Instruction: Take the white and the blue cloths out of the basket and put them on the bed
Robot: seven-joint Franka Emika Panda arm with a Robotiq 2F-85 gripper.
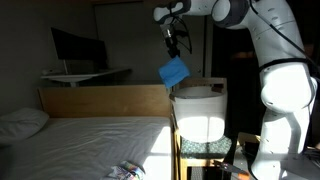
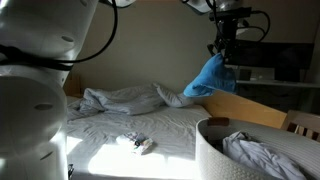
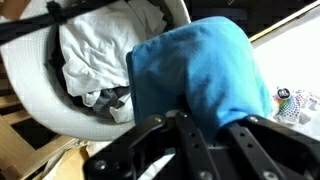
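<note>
Hanging lengthwise from the claw point(image 1: 176, 50), whose jaws are pinched shut on its top edge, the blue cloth point(image 1: 173, 73) dangles high over the near rim of the basket point(image 1: 197, 112). The bed point(image 1: 90, 135) lies sideways and lower, with the wooden board point(image 1: 100, 100) at its far end, so I judge the carry need not cross that board. The white cloth point(image 3: 95, 50) lies in the basket.
</note>
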